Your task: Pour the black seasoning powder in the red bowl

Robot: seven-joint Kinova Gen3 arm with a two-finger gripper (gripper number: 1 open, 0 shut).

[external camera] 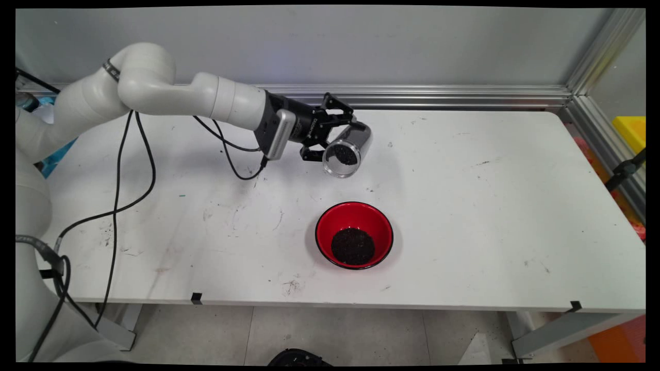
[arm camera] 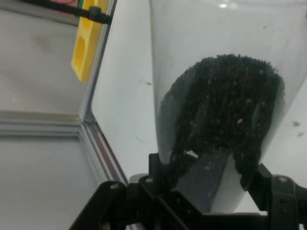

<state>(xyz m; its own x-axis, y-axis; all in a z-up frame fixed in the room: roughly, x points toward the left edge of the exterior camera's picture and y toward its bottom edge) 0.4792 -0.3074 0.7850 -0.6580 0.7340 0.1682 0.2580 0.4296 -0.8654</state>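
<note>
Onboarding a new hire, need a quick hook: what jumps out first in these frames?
The red bowl near the table's front middle stands out, with a dark granular heap in its bottom. Behind it and above the table, the claw grips a clear cup tipped on its side, mouth facing the camera. The same dark grains sit inside the cup, seen close in the hand view.

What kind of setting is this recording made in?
Likely a robotics lab test cell: a bare, scuffed white table fenced by aluminium framing, where the gripper holds a tilted clear cup of dark grains above a red bowl.
</note>
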